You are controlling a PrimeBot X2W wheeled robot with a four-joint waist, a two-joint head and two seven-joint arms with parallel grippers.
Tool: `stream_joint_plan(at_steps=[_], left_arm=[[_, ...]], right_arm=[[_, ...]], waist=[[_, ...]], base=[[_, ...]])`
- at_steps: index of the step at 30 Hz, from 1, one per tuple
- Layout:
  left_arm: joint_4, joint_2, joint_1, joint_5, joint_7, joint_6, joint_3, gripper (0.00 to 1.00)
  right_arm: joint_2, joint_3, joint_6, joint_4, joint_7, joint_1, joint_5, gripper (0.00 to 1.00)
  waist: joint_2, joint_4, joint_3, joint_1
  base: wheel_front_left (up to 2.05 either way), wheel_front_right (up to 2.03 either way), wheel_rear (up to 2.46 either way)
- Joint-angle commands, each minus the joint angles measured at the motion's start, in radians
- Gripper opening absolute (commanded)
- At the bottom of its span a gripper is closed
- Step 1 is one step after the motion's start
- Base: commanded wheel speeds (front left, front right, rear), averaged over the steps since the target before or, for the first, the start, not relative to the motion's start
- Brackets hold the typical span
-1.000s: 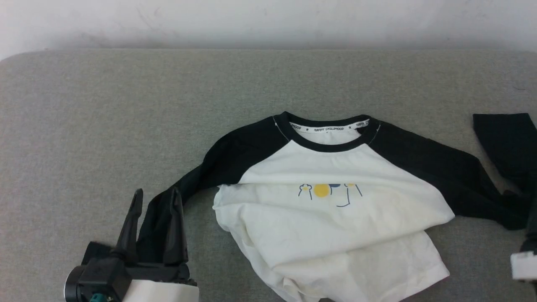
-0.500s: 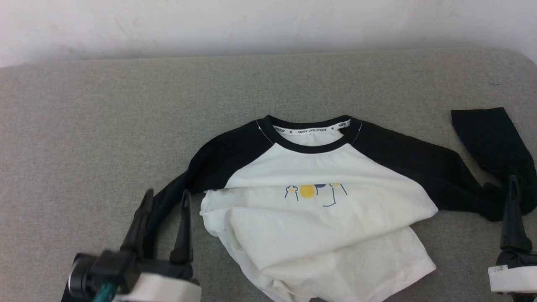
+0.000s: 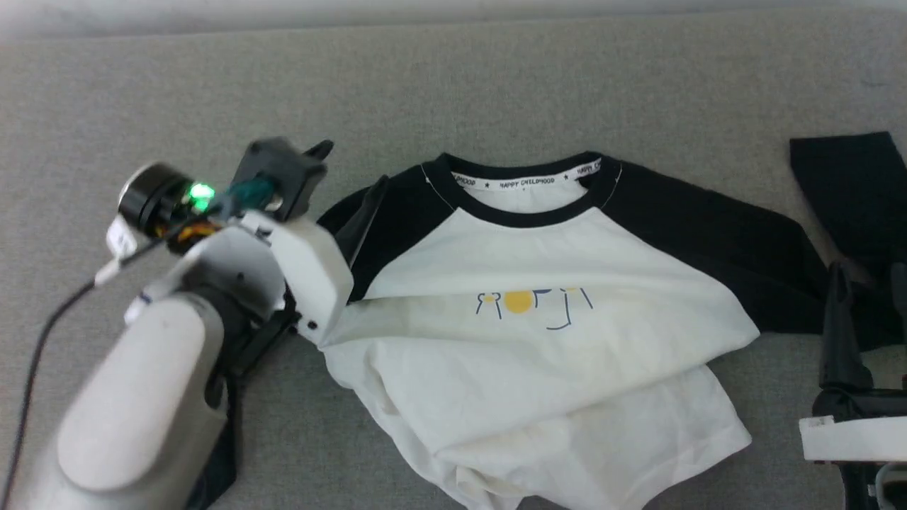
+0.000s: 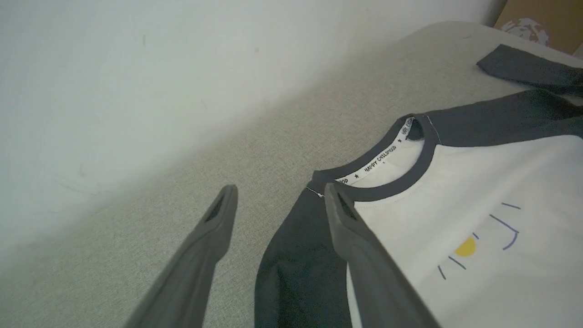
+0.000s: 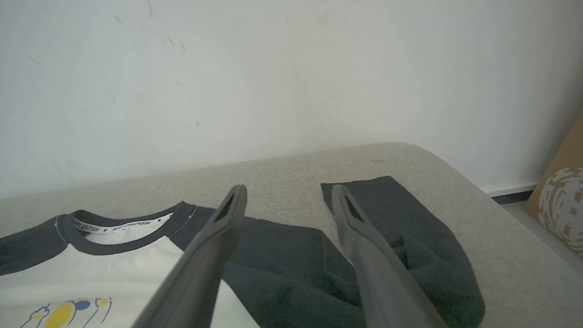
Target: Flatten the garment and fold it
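The garment point(image 3: 538, 368) lies chest up on the grey surface, its cream body wrinkled and doubled over near the hem. Its black neckband point(image 3: 524, 212) faces the far side. My left gripper point(image 3: 347, 180) hovers open over the shirt's left shoulder; in the left wrist view the left gripper point(image 4: 278, 191) has the black sleeve point(image 4: 291, 273) below its spread fingers. My forearm hides much of that sleeve. The right sleeve point(image 3: 716, 248) bends back, with its cuff point(image 3: 843, 177) far right. My right gripper point(image 3: 870, 283) stands open at the bend; in the right wrist view the right gripper point(image 5: 289, 189) holds nothing.
The grey padded surface point(image 3: 496, 78) runs to a white wall point(image 5: 273, 68) at the back and rounds off at the right corner. A cardboard box point(image 5: 560, 209) stands on the floor beyond that corner. A cable point(image 3: 42, 340) trails from my left arm.
My left arm has moved away from above the lower left sleeve and swung forward to the shirt's left shoulder. The right gripper has come further into view. The camera has tilted down.
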Motion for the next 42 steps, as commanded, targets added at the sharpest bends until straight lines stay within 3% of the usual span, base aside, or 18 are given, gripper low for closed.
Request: stream_joint_plan(at_steps=[1,5,10,16,27,28,32,38,42], left_arm=[[0.007,0.061,-0.091,-0.071,0.100,-0.006,-0.071,1.00],[0.039,0.155,-0.221,-0.205,0.290,-0.006,-0.172,1.00],[0.073,0.227,-0.300,-0.324,0.461,-0.007,-0.230,1.00],[0.093,0.275,-0.342,-0.362,0.526,-0.007,-0.247,1.00],[0.119,0.278,-0.313,-0.424,0.595,0.018,-0.249,1.00],[0.119,0.279,-0.306,-0.432,0.609,0.018,-0.255,0.00],[0.114,0.267,-0.282,-0.468,0.619,0.026,-0.254,0.00],[0.123,0.247,-0.265,-0.467,0.495,0.022,-0.224,0.00],[0.134,0.252,-0.247,-0.474,0.432,0.016,-0.208,0.00]], right_arm=[[0.002,0.012,-0.001,0.010,-0.011,-0.022,0.011,1.00],[0.002,0.038,-0.001,0.032,-0.022,-0.044,0.020,1.00],[0.002,0.053,-0.001,0.067,-0.039,-0.068,0.029,1.00],[0.002,0.068,-0.001,0.091,-0.053,-0.088,0.035,1.00],[0.002,0.073,-0.001,0.097,-0.060,-0.105,0.034,1.00],[0.002,0.073,-0.001,0.097,-0.059,-0.107,0.033,1.00],[0.002,0.083,-0.001,0.098,-0.051,-0.115,0.030,1.00],[0.002,0.112,-0.001,0.063,-0.009,-0.164,-0.008,1.00],[-0.012,0.172,-0.001,-0.009,0.088,-0.251,-0.063,1.00]], waist=[[0.0000,-0.026,0.064,-0.0003],[0.0000,-0.052,0.095,-0.0003],[0.0000,-0.083,0.129,-0.0003],[0.0000,-0.108,0.169,-0.0003],[0.0000,-0.119,0.207,-0.0003],[0.0000,-0.118,0.208,-0.0003],[0.0000,-0.112,0.203,-0.0003],[0.0000,-0.092,0.153,-0.0003],[0.0000,-0.073,0.124,-0.0003]], base=[[0.00,0.00,0.00],[0.00,0.00,0.00],[0.00,0.00,0.00],[0.00,0.00,0.00],[0.00,0.00,0.00],[0.00,0.00,0.00],[0.00,0.00,0.00],[0.00,0.00,0.00],[0.00,0.00,0.00]])
